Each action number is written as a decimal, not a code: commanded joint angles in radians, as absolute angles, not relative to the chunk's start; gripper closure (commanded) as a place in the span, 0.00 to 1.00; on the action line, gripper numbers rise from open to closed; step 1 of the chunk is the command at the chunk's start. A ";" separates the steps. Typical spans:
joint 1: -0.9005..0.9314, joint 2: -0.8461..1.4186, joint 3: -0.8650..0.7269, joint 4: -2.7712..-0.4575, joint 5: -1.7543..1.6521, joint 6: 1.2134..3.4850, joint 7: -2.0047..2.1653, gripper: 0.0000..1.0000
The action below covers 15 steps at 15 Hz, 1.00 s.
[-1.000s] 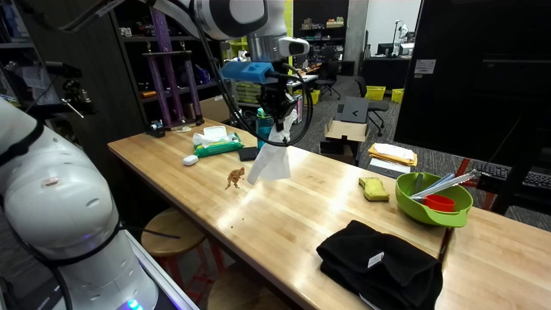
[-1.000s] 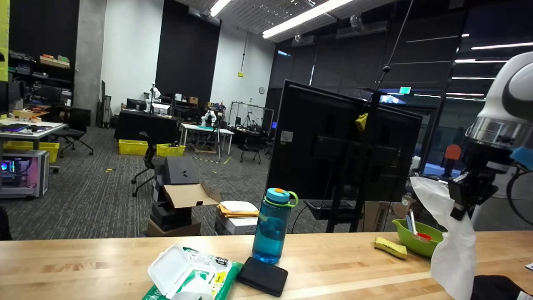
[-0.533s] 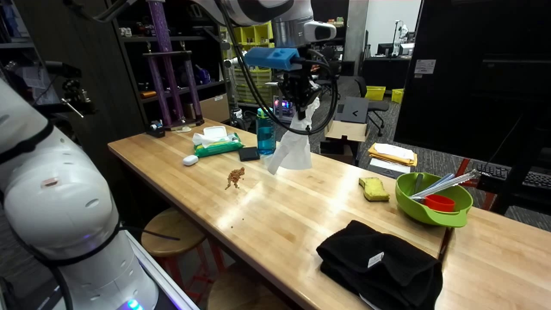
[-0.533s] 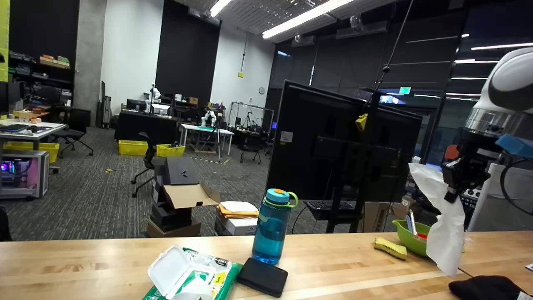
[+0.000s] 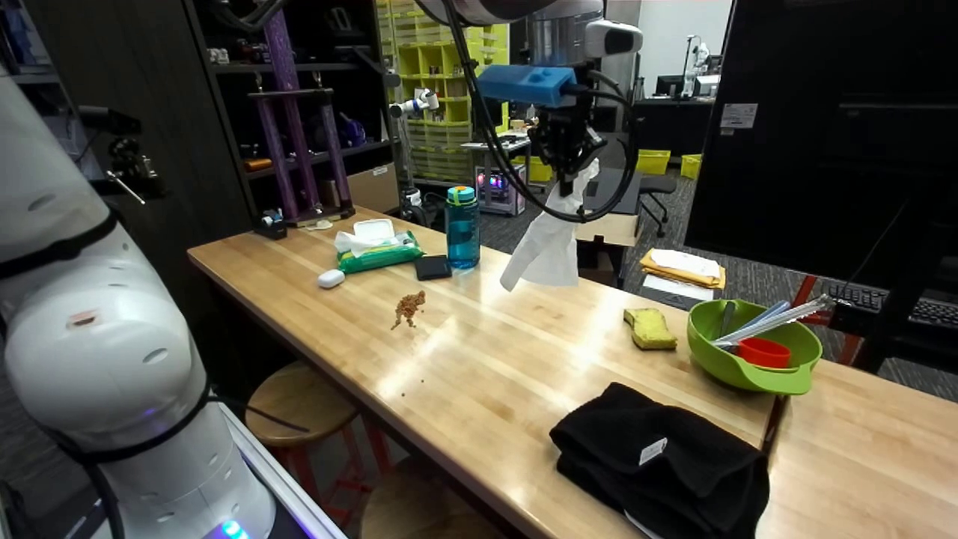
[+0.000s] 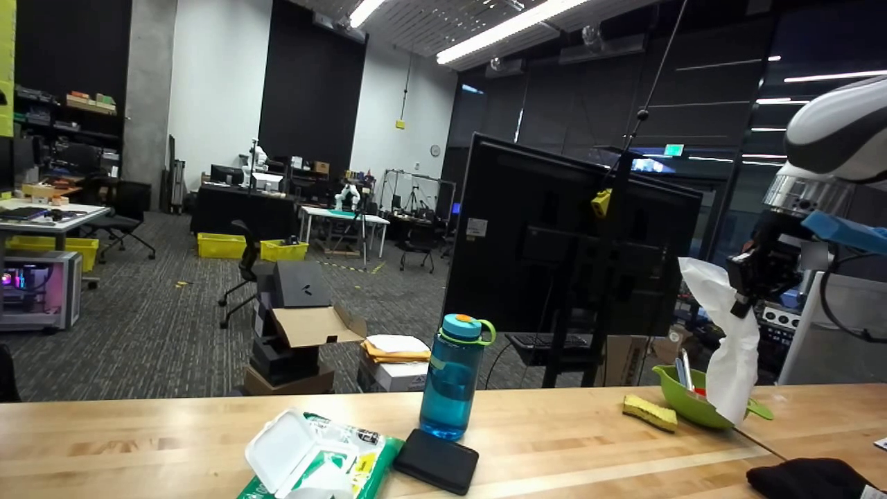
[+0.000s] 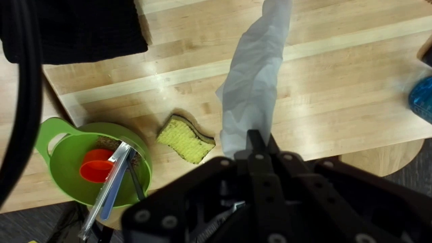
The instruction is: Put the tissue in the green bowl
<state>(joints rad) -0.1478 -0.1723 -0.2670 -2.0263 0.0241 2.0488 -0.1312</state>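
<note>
The white tissue hangs limp from my gripper, above the table and apart from the bowl. My gripper is shut on the tissue near its upper part. The green bowl stands on the table to the right, holding a red cup and utensils. In the wrist view the bowl lies to the left of the fingertips, beyond the sponge. In an exterior view the tissue hangs in front of the bowl and hides part of it; the gripper is above.
A yellow sponge lies beside the bowl. A black folded cloth lies at the near right. A blue bottle, a dark flat case and a green wipes pack stand at the left. Brown crumbs lie mid-table.
My gripper has carried the tissue toward the bowl's side of the table and slightly higher. It stays shut on the tissue. The bowl, sponge and cloth have not moved.
</note>
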 commanded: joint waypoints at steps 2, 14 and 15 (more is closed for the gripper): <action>-0.176 -0.076 -0.269 -1.892 0.076 1.985 -0.159 1.00; -0.233 0.052 -0.259 -1.735 0.099 1.951 -0.135 0.99; -0.238 0.062 -0.259 -1.721 0.104 1.948 -0.135 0.99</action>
<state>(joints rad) -0.2261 0.0602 -0.2711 -1.7255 0.1046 1.9518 -0.1345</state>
